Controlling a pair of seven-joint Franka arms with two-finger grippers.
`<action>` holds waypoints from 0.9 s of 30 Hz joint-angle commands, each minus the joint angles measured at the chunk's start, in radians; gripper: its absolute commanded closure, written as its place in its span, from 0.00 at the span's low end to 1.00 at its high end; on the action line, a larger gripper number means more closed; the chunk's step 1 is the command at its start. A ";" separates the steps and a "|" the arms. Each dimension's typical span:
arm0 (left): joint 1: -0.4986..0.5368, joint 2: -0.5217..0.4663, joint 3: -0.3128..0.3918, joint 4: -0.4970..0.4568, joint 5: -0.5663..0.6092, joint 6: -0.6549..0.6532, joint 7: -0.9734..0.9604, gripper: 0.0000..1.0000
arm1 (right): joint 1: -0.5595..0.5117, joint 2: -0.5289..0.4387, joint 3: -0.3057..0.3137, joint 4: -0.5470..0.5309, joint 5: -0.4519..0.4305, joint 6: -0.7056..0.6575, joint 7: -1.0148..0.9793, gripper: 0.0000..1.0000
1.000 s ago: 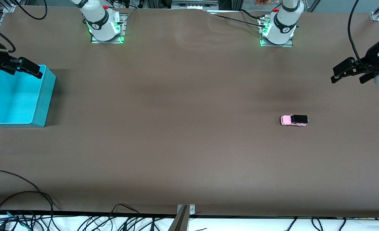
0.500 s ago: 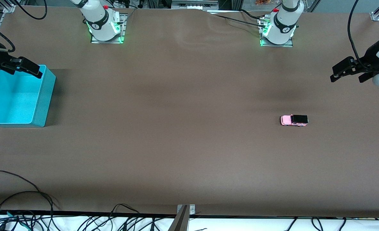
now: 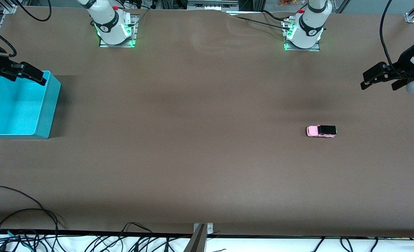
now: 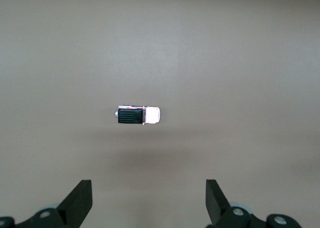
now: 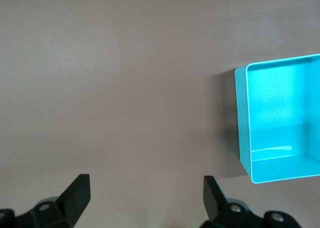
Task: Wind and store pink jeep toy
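The pink jeep toy (image 3: 321,131) (image 4: 138,115), pink with a black roof, stands on its wheels on the brown table toward the left arm's end. My left gripper (image 3: 379,83) (image 4: 149,198) hangs in the air over the table near that end's edge, apart from the jeep. It is open and empty. My right gripper (image 3: 30,75) (image 5: 146,193) hangs over the rim of the turquoise bin (image 3: 49,105) (image 5: 242,123) at the right arm's end. It is open too, with nothing between its fingers.
The bin is empty inside. Both arm bases (image 3: 114,29) (image 3: 303,31) stand at the table's edge farthest from the front camera. Cables (image 3: 25,231) and a metal bracket (image 3: 202,229) lie along the edge nearest that camera.
The left gripper has drifted very slightly. The jeep, the bin and the right gripper stay where they were.
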 commanded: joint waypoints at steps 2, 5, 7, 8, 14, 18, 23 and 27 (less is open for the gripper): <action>-0.002 0.014 0.012 0.022 -0.020 -0.017 0.035 0.00 | -0.002 -0.006 0.003 0.008 0.001 -0.009 -0.017 0.00; 0.000 0.012 0.013 0.022 -0.020 -0.017 0.033 0.00 | 0.000 -0.006 0.005 0.008 0.001 -0.009 -0.013 0.00; 0.001 0.012 0.013 0.020 -0.020 -0.019 0.033 0.00 | 0.000 -0.004 0.006 0.008 0.001 -0.009 -0.010 0.00; 0.003 0.012 0.015 0.020 -0.020 -0.019 0.033 0.00 | 0.000 -0.004 0.008 0.008 0.001 -0.009 -0.011 0.00; 0.003 0.012 0.015 0.014 -0.022 -0.019 0.033 0.00 | 0.000 -0.004 0.008 0.006 0.001 -0.011 -0.011 0.00; 0.003 0.012 0.015 0.009 -0.022 -0.019 0.033 0.00 | 0.000 -0.004 0.008 0.003 0.001 -0.021 -0.013 0.00; 0.001 0.012 0.015 0.009 -0.022 -0.019 0.032 0.00 | 0.000 -0.006 0.009 0.003 0.001 -0.030 -0.011 0.00; 0.003 0.012 0.015 0.008 -0.022 -0.019 0.027 0.00 | 0.001 -0.006 0.009 0.003 0.001 -0.032 -0.008 0.00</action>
